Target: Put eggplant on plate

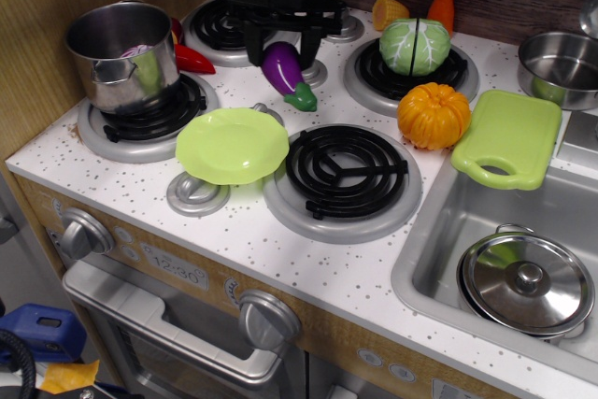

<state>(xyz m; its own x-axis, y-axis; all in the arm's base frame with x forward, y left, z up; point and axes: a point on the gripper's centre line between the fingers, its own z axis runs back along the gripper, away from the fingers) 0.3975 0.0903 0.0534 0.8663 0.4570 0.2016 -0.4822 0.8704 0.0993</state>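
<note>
My black gripper (279, 51) is shut on the purple eggplant (283, 69) and holds it above the stove top, between the two back burners. The eggplant hangs tilted, with its green stem cap (301, 98) pointing down and to the right. The round lime-green plate (232, 145) sits at the front of the stove, resting on a grey knob, below and to the left of the eggplant. The plate has nothing on it.
A steel pot (122, 53) stands on the left burner with a red pepper (192, 60) behind it. An orange pumpkin (434, 115), a green cabbage (415, 46) and a lime-green cutting board (507, 137) lie to the right. A lidded pot (527, 283) sits in the sink.
</note>
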